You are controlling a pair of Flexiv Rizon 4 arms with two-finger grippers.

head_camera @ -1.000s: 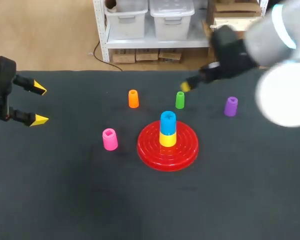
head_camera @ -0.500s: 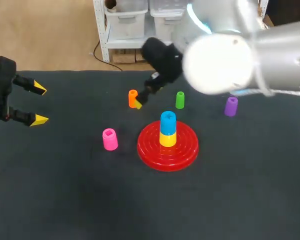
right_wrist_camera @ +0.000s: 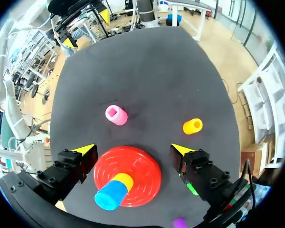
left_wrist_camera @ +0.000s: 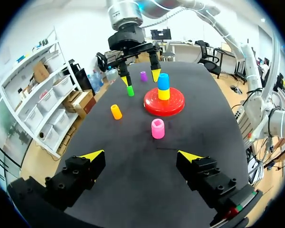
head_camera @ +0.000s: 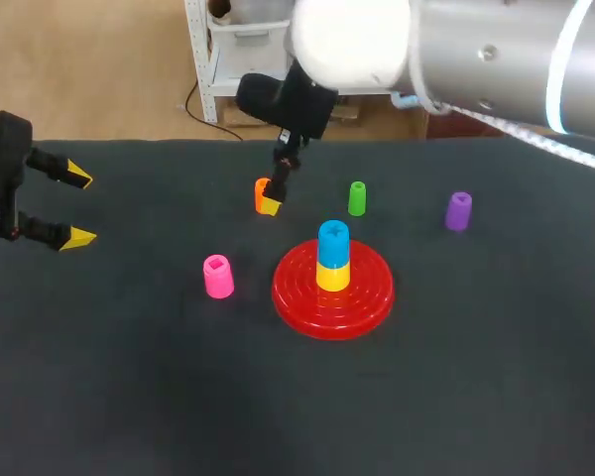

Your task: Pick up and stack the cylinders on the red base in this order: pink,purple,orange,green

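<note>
The red base sits on the big dark bench. The right arm is fat and grey and comes in high over the far side of the bench.

Seen from the right wrist, the red base lies under the right claw and shows between its two fingers. This claw is open wide and holds nothing. The left claw is open wide too, and it holds nothing. It hangs over the bench, well apart from the base.

A blue cylinder stands on a yellow cylinder in the middle of the base.

The pink cylinder stands on the bench ahead of the right claw, past the base. It is also ahead of the left claw, nearer to it than the base is. The orange cylinder is ahead of one right finger. From above, that finger's yellow tip looks just beside it, but I cannot tell if they touch. The green cylinder is beside the right claw, on the same side as the orange one. The purple cylinder stands past the green one, well apart from both claws.
</note>
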